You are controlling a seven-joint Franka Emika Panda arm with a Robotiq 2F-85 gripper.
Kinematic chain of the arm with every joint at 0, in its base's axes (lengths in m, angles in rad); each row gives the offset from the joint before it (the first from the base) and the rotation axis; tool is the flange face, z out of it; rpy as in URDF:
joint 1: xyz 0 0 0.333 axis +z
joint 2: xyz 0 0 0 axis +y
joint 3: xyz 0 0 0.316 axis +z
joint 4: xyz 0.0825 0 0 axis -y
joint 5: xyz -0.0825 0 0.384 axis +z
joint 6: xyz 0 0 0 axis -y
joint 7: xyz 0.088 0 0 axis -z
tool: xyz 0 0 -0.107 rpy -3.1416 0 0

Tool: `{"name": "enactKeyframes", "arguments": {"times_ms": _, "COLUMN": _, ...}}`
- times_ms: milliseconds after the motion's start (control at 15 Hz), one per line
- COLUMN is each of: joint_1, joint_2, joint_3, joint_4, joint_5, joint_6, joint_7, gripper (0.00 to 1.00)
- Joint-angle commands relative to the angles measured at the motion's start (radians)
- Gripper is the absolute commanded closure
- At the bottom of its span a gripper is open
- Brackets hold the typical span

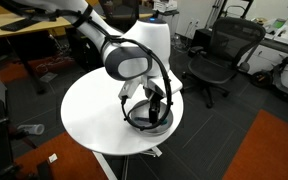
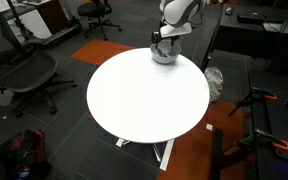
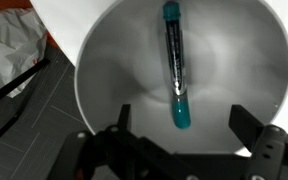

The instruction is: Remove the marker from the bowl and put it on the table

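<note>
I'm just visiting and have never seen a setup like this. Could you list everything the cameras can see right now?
marker: one, dark with a teal-blue end, lying inside the bowl
bowl: one, silvery-grey, near the table's edge
table: one, white and round, in the middle of the room
office chairs: at least two, black, on the floor around the table
plastic bag: one, white, on the floor beside the table
carpet patches: at least two, orange, on the dark floor
robot arm: one, white with dark joints, reaching over the bowl
gripper: one, black, open, over the bowl
</note>
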Motion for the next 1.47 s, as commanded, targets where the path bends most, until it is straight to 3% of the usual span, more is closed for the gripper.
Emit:
{"name": "enactKeyframes", "arguments": {"times_ms": 0, "joint_1": -0.004, "joint_2": 0.049, "joint_3": -0.005, "joint_4": 0.065, "joint_5": 0.029, "joint_6": -0.035, "joint_7": -0.038, "gripper": 0.0}}
{"name": "enactKeyframes", "arguments": {"times_ms": 533, "joint_1": -0.002, "joint_2": 0.115, "joint_3": -0.009, "joint_4": 0.12, "joint_5": 0.03, "joint_6": -0.05, "joint_7": -0.031, "gripper": 0.0}}
{"name": "enactKeyframes", "arguments": {"times_ms": 667, "joint_1": -0.002, "joint_2": 0.126, "joint_3": -0.011, "joint_4": 0.133, "joint_5": 0.028, "joint_6": -0.054, "joint_7": -0.031, "gripper": 0.26}}
{"name": "enactKeyframes", "arguments": {"times_ms": 1000, "joint_1": -0.002, "joint_2": 0.143, "joint_3": -0.015, "joint_4": 0.154, "joint_5": 0.027, "joint_6": -0.065, "joint_7": -0.028, "gripper": 0.66}}
{"name": "enactKeyframes", "arguments": {"times_ms": 1333, "joint_1": 0.003, "joint_2": 0.137, "joint_3": -0.023, "joint_4": 0.152, "joint_5": 0.023, "joint_6": -0.073, "joint_7": -0.022, "gripper": 1.0}}
{"name": "enactKeyframes", "arguments": {"times_ms": 1400, "joint_1": 0.008, "joint_2": 0.127, "joint_3": -0.029, "joint_4": 0.145, "joint_5": 0.021, "joint_6": -0.078, "joint_7": -0.016, "gripper": 0.97}}
